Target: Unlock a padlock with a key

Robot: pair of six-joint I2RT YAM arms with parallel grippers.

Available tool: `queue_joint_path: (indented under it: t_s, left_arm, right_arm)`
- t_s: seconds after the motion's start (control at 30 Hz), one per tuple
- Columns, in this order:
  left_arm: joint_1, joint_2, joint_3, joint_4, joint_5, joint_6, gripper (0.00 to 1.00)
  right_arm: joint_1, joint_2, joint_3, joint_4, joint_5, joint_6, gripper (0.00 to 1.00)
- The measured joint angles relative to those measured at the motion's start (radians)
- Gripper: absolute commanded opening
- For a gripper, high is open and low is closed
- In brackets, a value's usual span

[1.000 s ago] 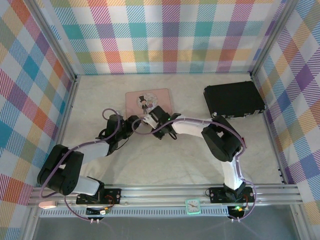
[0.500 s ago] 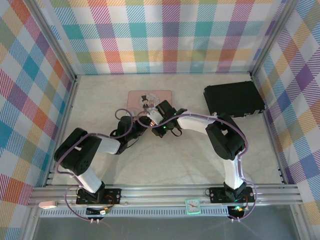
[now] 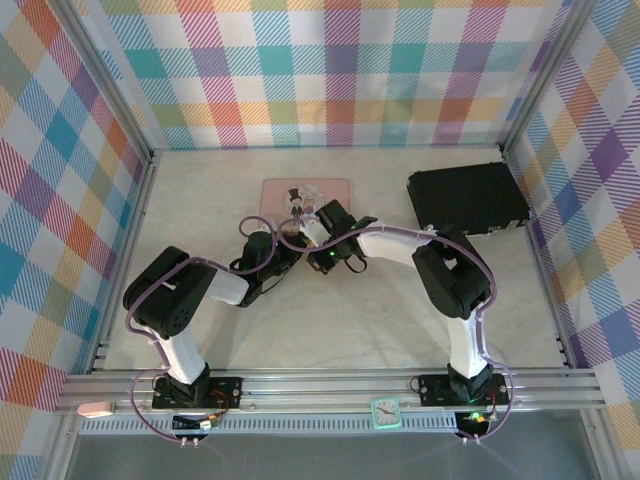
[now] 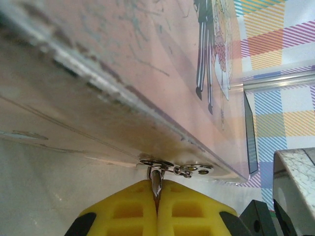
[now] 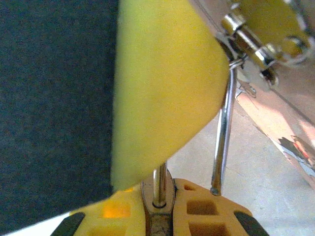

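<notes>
Neighbouring padlock [image 5: 224, 123] and key [image 4: 156, 184]: pink tin [image 3: 330, 190], black case [image 3: 467, 198]

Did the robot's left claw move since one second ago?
Yes. In the top view the left claw has slid to the right, closer to the black case, which has stayed in its place by the right wall.

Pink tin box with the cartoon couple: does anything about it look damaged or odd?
Only wear. In the left wrist view, the pink tin box with cartoon figures shows fine grey scratches across its lid. The left hand pinches a thin metal piece at its edge; nothing looks bent or spilled.
</notes>
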Motion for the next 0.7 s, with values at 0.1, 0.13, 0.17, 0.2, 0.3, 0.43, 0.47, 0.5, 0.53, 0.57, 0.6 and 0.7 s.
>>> queue_joint_path:
  t_s: [0.1,0.13,0.17,0.2,0.3,0.43,0.47,0.5,0.53,0.57,0.6,0.7]
  left_arm:
    - [0.0,0.002,0.0,0.0,-0.01,-0.001,0.0]
    - [0.0,0.002,0.0,0.001,-0.015,-0.001,0.0]
    - [0.0,0.002,0.0,0.001,-0.021,-0.001,0.0]
    - [0.0,0.002,0.0,0.002,-0.026,-0.001,0.0]
    - [0.0,0.002,-0.002,0.003,-0.048,-0.004,0.0]
    - [-0.006,0.002,-0.007,0.011,-0.074,-0.005,0.0]
    - [-0.007,0.002,-0.007,0.012,-0.078,-0.005,0.0]
    - [-0.008,0.002,-0.007,0.014,-0.084,-0.005,0.0]
    - [-0.01,0.002,-0.008,0.015,-0.09,-0.005,0.0]
    - [-0.011,0.002,-0.008,0.016,-0.095,-0.006,0.0]
    - [-0.014,0.002,-0.008,0.017,-0.102,-0.008,0.0]
    - [-0.021,0.002,-0.008,0.018,-0.118,-0.009,0.0]
  right_arm:
    - [0.001,-0.022,-0.012,0.008,-0.014,0.047,0.46]
    - [0.003,-0.043,-0.02,0.013,-0.018,0.069,0.51]
    - [0.004,-0.071,-0.031,0.019,-0.015,0.092,0.55]
    - [0.004,-0.1,-0.043,0.023,-0.013,0.111,0.6]
    - [-0.003,-0.225,-0.089,0.03,0.01,0.206,0.68]
    - [-0.06,-0.352,-0.106,0.03,0.061,0.364,0.75]
    - [-0.081,-0.365,-0.106,0.032,0.073,0.4,0.77]
    - [-0.108,-0.372,-0.105,0.034,0.091,0.439,0.78]
    - [-0.132,-0.371,-0.105,0.041,0.108,0.473,0.78]
    - [-0.148,-0.364,-0.105,0.046,0.119,0.498,0.79]
    - [-0.172,-0.348,-0.103,0.057,0.133,0.526,0.79]
    - [-0.208,-0.257,-0.058,0.076,0.15,0.579,0.8]
